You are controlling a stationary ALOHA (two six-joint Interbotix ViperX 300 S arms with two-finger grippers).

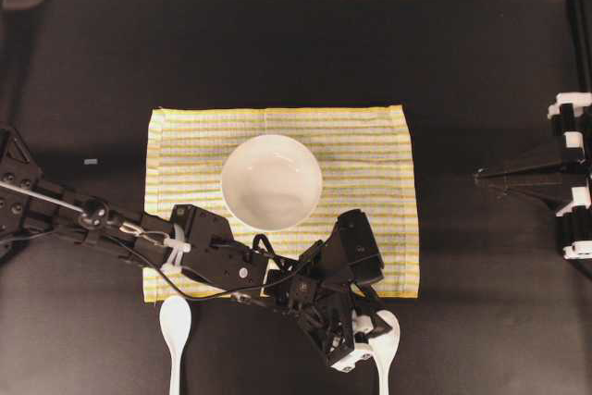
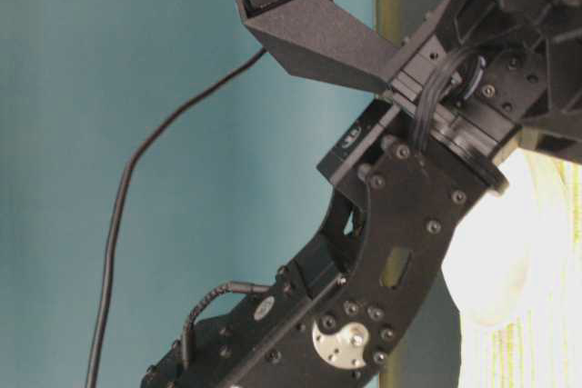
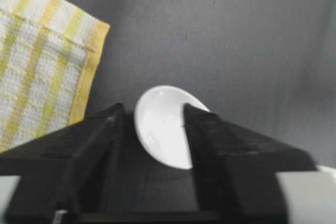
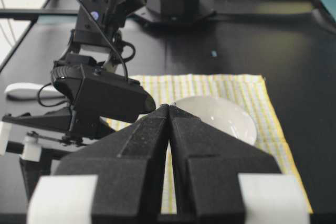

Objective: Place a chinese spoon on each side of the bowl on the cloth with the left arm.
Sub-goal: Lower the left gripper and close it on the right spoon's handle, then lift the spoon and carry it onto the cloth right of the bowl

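**Left jaws around a spoon off the cloth**

On my black table point(image 1: 111, 62) the cloth point(image 1: 370, 150) carries the bowl point(image 1: 271, 181) at centre. At five o'clock the left gripper point(image 1: 363, 351) straddles a spoon point(image 3: 163, 127), fingers narrow either side; contact unclear. Another spoon point(image 1: 175, 326) lies at seven. Right gripper point(image 4: 169, 114) fingers are pressed together.

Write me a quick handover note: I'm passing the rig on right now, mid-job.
Left gripper: jaws either side of a white spoon's bowl end on the bare table just off the cloth's near right corner; whether they grip yet is unclear.
Right gripper: shut, holding nothing, parked at the table's right edge.
Bowl: centred on the cloth.
Second spoon: on the table off the near left corner, untouched.
Done: nothing placed yet.
Left: close on this spoon, set it on the cloth beside the bowl, then place the other spoon on the opposite side.
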